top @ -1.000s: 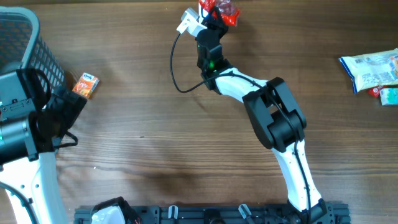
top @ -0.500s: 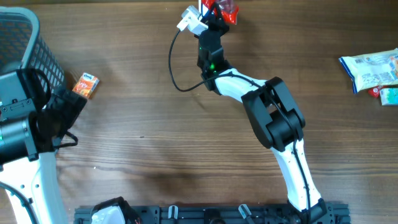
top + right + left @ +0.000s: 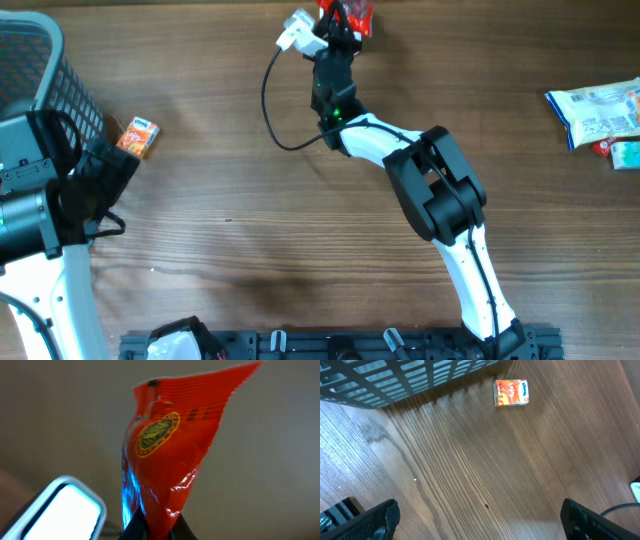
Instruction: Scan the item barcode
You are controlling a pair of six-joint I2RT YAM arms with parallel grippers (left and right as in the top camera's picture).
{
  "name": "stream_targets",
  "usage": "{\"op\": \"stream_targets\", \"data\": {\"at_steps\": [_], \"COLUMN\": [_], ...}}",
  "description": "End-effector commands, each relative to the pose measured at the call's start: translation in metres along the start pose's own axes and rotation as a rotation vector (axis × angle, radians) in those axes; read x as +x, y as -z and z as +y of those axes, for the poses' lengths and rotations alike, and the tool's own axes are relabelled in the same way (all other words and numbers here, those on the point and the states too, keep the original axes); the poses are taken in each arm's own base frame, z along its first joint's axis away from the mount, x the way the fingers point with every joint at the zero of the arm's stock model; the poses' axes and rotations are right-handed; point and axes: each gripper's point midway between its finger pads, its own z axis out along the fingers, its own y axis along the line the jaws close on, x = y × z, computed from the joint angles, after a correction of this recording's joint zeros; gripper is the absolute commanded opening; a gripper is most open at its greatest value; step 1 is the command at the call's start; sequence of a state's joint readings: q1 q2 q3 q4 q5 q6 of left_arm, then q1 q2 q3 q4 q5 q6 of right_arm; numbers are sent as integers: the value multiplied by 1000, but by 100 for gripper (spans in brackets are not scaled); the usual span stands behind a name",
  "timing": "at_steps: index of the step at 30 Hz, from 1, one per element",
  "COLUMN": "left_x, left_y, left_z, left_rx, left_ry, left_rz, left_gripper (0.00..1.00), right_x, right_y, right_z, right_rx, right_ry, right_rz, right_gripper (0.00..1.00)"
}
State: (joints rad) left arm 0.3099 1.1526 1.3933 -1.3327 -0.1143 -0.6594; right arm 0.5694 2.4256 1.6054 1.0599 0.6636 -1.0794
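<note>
Plain brown wood-grain worktop (image 3: 250, 230) on my feed, nothing fancy. My right hand (image 3: 341, 24) is stretched way out to the far edge, roughly mid-width, and it's pinched tight on the bottom of a red crinkly packet (image 3: 350, 12). On the right wrist cam the packet stands upright above the fingers, with a round gold-and-green seal facing the lens and a bluish glow down its left side. I can't spot the barcode from any view. There's a white wrist camera with a black cable mounted on that hand. A blurry pale shape also shows in the lower left of the wrist view, can't tell what that is. My left hand (image 3: 480, 517) is over by the left edge with its jaws spread wide, holding nothing, high above bare wood. A dark mesh basket (image 3: 50, 80) sits in the far left corner with a small orange box (image 3: 139, 137) lying flat just beside it. A couple of pale snack packs (image 3: 600, 115) lie at the right edge.
</note>
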Motion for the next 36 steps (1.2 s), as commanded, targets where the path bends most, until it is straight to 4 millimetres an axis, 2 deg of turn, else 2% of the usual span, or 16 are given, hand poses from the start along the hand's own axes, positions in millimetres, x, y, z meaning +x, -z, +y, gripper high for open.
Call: {"op": "stream_targets", "data": {"at_steps": [1,4,7,9,11,13,14,16,19,22,26,29,32,33,34,36], "left_x": [-1,-1,-1,-1,-1,-1,-1,-1,-1,-1,-1,-1,-1,-1,-1,-1], "left_y": [0,0,0,0,0,0,0,0,0,0,0,0,0,0,0,0], "left_z": [1,1,1,1,1,1,1,1,1,1,1,1,1,1,1,1], "left_rx": [-2,-2,-2,-2,-2,-2,-2,-2,-2,-2,-2,-2,-2,-2,-2,-2], "left_ry": [6,6,6,6,6,6,6,6,6,6,6,6,6,6,6,6], "left_rz": [-1,-1,-1,-1,-1,-1,-1,-1,-1,-1,-1,-1,-1,-1,-1,-1], "left_gripper": [100,100,100,100,100,100,100,100,100,100,100,100,100,100,100,100], "right_x": [-1,16,58,100,158,211,251,303,376,425,469,487,491,491,490,487], "right_y": [-9,-24,-39,-44,-43,-35,-28,-15,10,33,62,72,73,72,70,68], "right_z": [-31,-82,-144,-182,-220,-249,-264,-280,-295,-299,-306,-307,-308,-307,-305,-302], "right_rx": [62,158,286,382,484,572,612,649,639,608,613,578,572,562,556,549], "right_ry": [-2,-29,-50,-65,-69,-61,-52,-35,18,23,-27,-41,-45,-51,-53,-52], "right_rz": [18,84,207,329,490,642,750,891,1087,1205,1305,1342,1347,1342,1339,1333], "right_gripper": [4,4,4,4,4,4,4,4,4,4,4,9,35,55,68,84]}}
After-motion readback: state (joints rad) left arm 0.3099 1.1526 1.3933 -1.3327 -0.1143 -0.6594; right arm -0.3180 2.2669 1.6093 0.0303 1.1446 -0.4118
